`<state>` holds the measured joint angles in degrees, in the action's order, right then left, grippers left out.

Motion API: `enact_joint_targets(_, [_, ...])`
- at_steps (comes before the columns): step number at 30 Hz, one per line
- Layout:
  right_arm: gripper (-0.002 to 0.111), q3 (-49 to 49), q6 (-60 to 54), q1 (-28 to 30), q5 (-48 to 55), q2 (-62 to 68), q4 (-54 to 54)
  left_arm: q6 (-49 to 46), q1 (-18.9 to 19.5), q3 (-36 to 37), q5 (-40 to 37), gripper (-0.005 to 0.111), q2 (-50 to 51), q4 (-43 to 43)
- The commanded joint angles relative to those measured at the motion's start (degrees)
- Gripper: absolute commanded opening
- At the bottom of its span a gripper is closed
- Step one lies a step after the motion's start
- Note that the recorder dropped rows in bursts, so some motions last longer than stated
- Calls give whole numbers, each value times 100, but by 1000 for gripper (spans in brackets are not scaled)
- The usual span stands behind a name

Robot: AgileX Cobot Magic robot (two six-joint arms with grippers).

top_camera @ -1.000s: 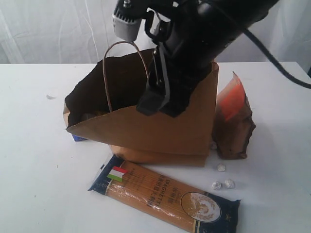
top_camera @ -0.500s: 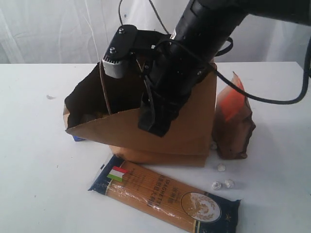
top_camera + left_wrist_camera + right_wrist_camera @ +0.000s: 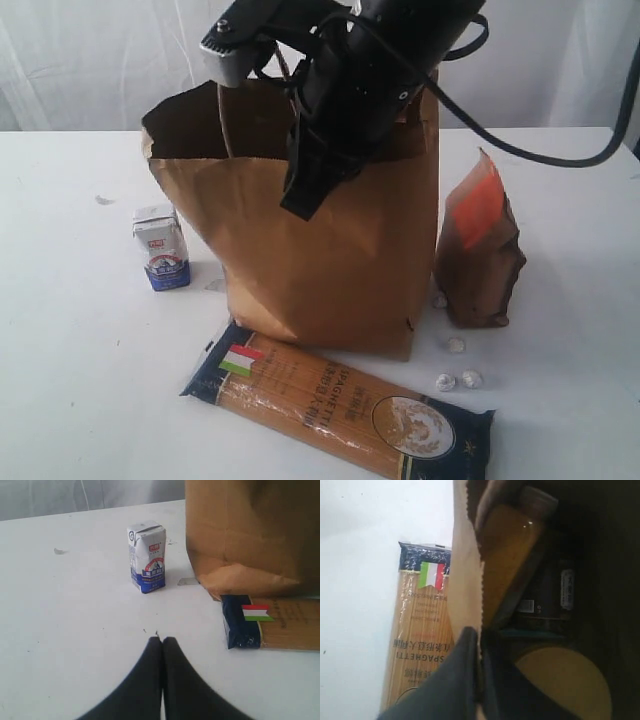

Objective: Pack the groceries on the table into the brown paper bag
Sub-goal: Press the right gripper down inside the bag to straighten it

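The brown paper bag [image 3: 320,270] stands upright on the table [image 3: 80,360]. My right gripper [image 3: 300,205] reaches over its mouth, shut on the bag's front wall [image 3: 466,570], one finger inside and one outside. Inside the bag lie a yellow-grain bottle [image 3: 507,555], a dark tin [image 3: 555,595] and a gold-lidded jar [image 3: 565,685]. A small milk carton [image 3: 160,247] stands left of the bag. The spaghetti pack [image 3: 340,400] lies flat in front. A brown-orange pouch [image 3: 480,250] stands to the right. My left gripper [image 3: 162,639] hovers shut and empty, short of the milk carton [image 3: 147,556].
A few tiny foil balls [image 3: 457,380] lie between the pouch and the spaghetti pack. A small scrap [image 3: 104,199] sits at the far left. A white curtain hangs behind the table. The right arm's cable loops above the bag.
The right gripper has closed on the bag's front wall and lifted it, so the slumped bag now stands upright and the milk carton behind it shows.
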<state>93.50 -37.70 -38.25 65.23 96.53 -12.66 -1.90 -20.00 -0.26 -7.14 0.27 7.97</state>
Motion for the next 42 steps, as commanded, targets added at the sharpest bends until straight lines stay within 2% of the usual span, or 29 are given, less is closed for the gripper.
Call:
enact_joint_targets(1, [0, 65, 184, -1, -67, -32, 71, 40, 3, 26, -12, 0, -27, 11])
enact_joint_targets(9, [0, 74, 184, -1, -254, -97, 71, 40, 3, 26, -12, 0, -27, 11])
enact_joint_targets(15, [4, 74, 241, -1, 176, -109, 11, 40, 3, 26, -12, 0, -27, 11])
enact_joint_targets(18, [20, 74, 438, -1, 121, -160, 11, 40, 3, 26, -12, 0, -27, 11])
enact_joint_targets(22, [54, 63, 459, -1, 28, -246, 11, 40, 3, 26, -12, 0, -27, 11])
enact_joint_targets(24, [64, 37, 459, -1, 1, -298, -18, 40, 3, 26, -12, 0, -27, 11])
enact_joint_targets(36, [65, -33, 459, -1, 57, -859, -60, 40, 3, 26, -12, 0, -27, 11])
enact_joint_targets(42, [65, -422, 498, -1, 57, -1427, 230, 40, 3, 26, -12, 0, -27, 11])
